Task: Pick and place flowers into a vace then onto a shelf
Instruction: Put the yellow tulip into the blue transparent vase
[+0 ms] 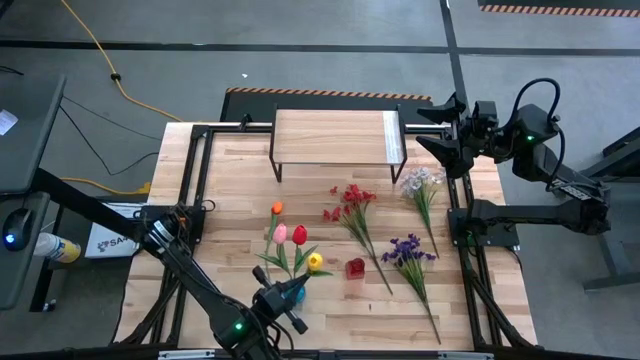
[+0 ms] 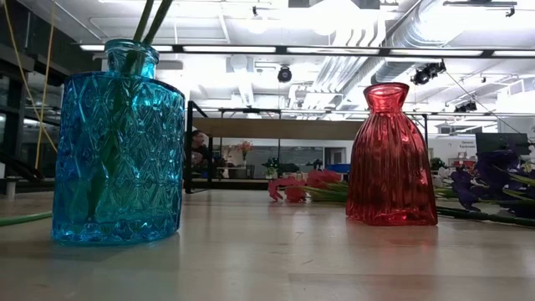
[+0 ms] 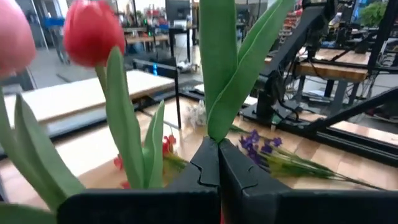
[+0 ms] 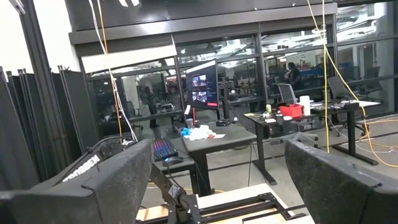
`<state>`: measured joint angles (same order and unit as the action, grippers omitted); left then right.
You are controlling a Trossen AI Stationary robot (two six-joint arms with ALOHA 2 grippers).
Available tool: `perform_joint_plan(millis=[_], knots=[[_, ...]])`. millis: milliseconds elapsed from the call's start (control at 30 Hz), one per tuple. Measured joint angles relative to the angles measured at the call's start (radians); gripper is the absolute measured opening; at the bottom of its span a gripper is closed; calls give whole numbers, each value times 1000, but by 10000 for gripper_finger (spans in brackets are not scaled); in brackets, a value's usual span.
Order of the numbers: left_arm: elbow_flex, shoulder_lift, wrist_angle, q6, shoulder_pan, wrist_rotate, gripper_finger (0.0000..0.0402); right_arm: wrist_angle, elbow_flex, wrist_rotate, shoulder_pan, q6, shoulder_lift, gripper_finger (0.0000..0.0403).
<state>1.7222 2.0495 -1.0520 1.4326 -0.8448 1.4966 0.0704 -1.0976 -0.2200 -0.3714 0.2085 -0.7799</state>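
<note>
A blue glass vase (image 2: pixel 117 142) stands near the table's front edge with green stems (image 2: pixel 150 21) in its neck. It also shows in the high view (image 1: pixel 299 294). Pink, red (image 1: pixel 299 235) and yellow (image 1: pixel 315 262) tulips fan out above it. My left gripper (image 1: pixel 283 296) is shut on a green leafy stem (image 3: pixel 217 74) beside the vase. A red vase (image 1: pixel 355 268) stands to its right. Red (image 1: pixel 352 200), white (image 1: pixel 422 182) and purple (image 1: pixel 408 250) sprigs lie flat on the table. The shelf (image 1: pixel 335 135) stands at the far edge. My right gripper (image 1: pixel 440 125) is open by the shelf's right end. My left gripper pinches a tulip's stem just below its leaves (image 3: pixel 214 135) between its two fingertips (image 3: pixel 205 165). The fingers come slanting from the table's near left side and lie across the stem. The stem stands upright. Its blossom is out of the wrist view and its lower part is hidden by the fingers.
The red tulip (image 3: pixel 93 31) and the pink tulip (image 3: pixel 12 37) stand close beside the held stem. The red vase (image 2: pixel 390 155) stands a little to the right of the blue one. Black frame rails (image 1: pixel 195 190) run along the table's left and right sides.
</note>
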Motion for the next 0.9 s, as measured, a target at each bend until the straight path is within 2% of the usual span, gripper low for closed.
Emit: perform_joint_plan(millis=[100, 233, 433, 633, 900], knots=[[0, 0, -21, 13, 0, -52, 24, 0, 0, 0, 0, 0, 0, 353], [0, 0, -32, 34, 0, -71, 24, 0, 0, -14, 0, 0, 0, 354], [0, 0, -87, 129, 0, -109, 49, 1, 0, -16, 0, 0, 0, 354], [0, 0, -95, 148, 0, -205, 47, 1, 0, -16, 0, 0, 0, 353], [0, 0, -95, 148, 0, -213, 61, 1, 0, -16, 0, 0, 0, 353]])
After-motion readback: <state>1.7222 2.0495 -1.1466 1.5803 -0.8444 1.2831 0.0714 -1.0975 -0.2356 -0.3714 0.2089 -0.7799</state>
